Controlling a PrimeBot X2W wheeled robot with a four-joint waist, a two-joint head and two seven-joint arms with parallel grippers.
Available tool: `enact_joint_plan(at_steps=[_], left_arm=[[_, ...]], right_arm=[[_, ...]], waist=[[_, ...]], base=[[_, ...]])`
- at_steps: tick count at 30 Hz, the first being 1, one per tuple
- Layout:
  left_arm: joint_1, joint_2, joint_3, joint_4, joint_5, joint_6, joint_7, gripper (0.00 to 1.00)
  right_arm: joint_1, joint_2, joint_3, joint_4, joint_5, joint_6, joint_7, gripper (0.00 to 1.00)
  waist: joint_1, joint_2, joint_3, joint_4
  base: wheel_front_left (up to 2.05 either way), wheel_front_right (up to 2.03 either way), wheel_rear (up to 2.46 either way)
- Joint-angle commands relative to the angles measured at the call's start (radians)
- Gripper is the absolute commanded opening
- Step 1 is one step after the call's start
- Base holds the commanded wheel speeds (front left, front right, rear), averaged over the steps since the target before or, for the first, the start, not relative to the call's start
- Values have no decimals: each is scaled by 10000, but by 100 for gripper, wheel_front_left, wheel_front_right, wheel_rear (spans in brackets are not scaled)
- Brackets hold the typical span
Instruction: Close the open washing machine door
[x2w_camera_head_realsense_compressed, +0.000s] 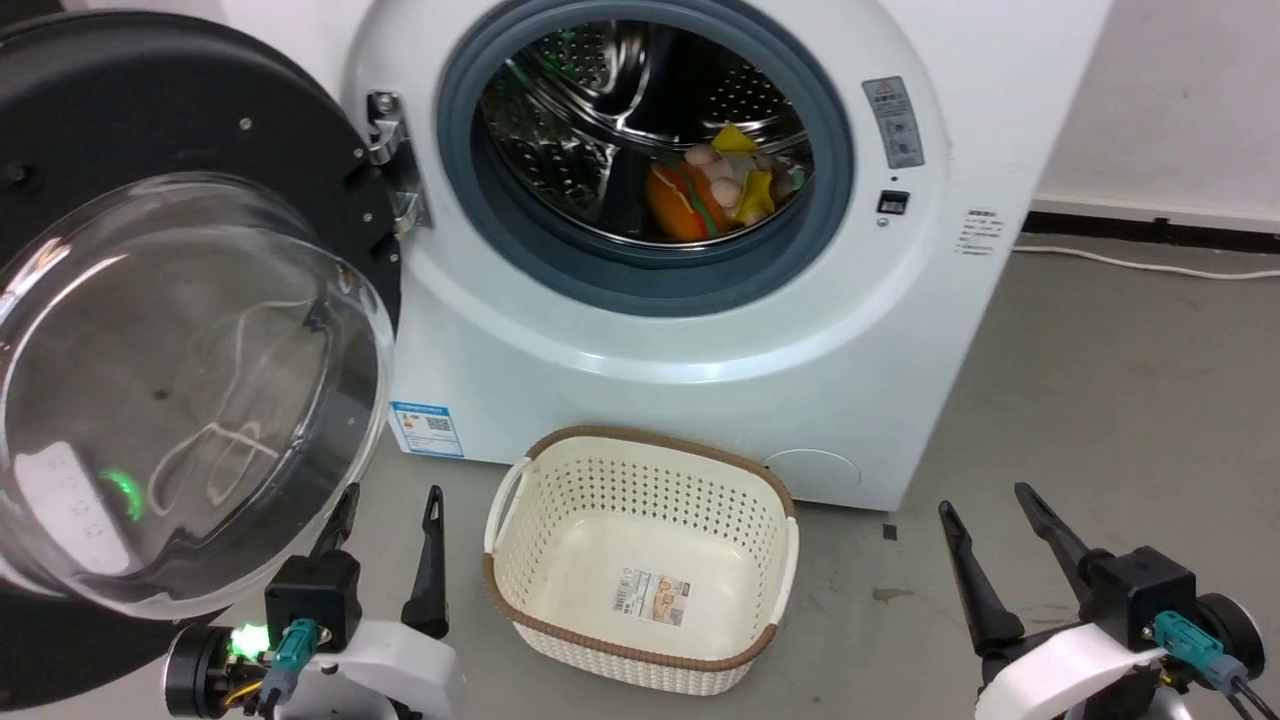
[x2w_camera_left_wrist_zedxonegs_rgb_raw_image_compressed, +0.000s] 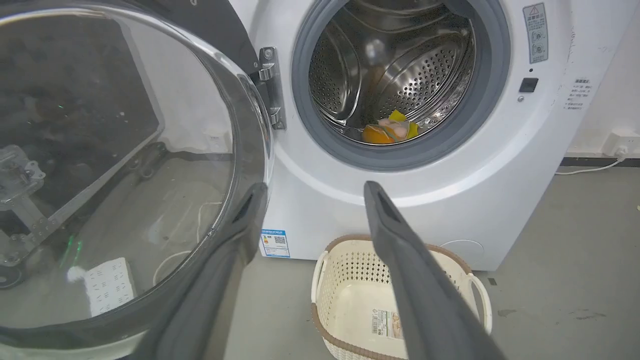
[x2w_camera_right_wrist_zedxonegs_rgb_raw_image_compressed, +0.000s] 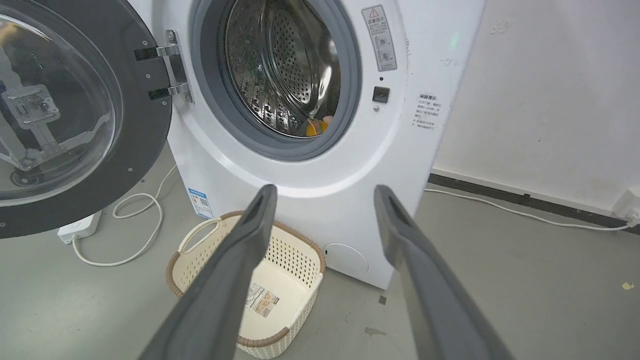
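- The left gripper sits low by the floor, its two dark fingers spread moderately wide with nothing between them; in the left wrist view the gap frames bare white machine front.
- Its outer finger lies right at the lower rim of the washing machine door; I cannot tell whether it touches the rim or is only just beside it.
- The right gripper is off to the other side, well apart from the door; its fingers are likewise parted and grip nothing, pointing towards the lower front of the washing machine in the right wrist view.
- The door stands swung wide on its metal hinge at the machine's left side; its bulging clear window faces outwards, and the black ring surrounds it.
- The steel drum is exposed inside the grey gasket; some orange and yellow items lie at its bottom.
- A cream perforated basket stands on the floor just before the machine, between the two grippers; a label lies on its base.
- A blue sticker marks the machine's lower left corner.
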Motion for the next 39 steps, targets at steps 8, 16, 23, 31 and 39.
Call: enact_joint_plan(at_steps=[8, 16, 23, 31, 39], left_arm=[[-4, 34, -48, 72, -31, -75, -228, 100], [21, 59, -78, 124, -39, -94, -395, 100], [66, 73, 18, 57, -74, -29, -542, 100], [130, 64, 102, -32, -109, 45, -708, 100], [189, 46, 179, -140, -146, 122, -876, 100]], right_arm=[[-19, 12, 198, 90, 172, 2, -248, 100], [-38, 15, 362, 201, 244, 3, -416, 100], [-214, 18, 666, 409, 293, 3, -562, 100], [-461, 21, 1007, 702, 352, 3, -728, 100], [-727, 24, 1421, 996, 451, 4, -896, 100]], waist=[[0, 0, -44, 499], [0, 0, -104, 1114], [0, 0, -30, 1476], [0, 0, 28, 1843], [0, 0, 83, 2210]], base=[[0, 0, 0], [0, 0, 0], [0, 0, 0], [0, 0, 0], [0, 0, 0]])
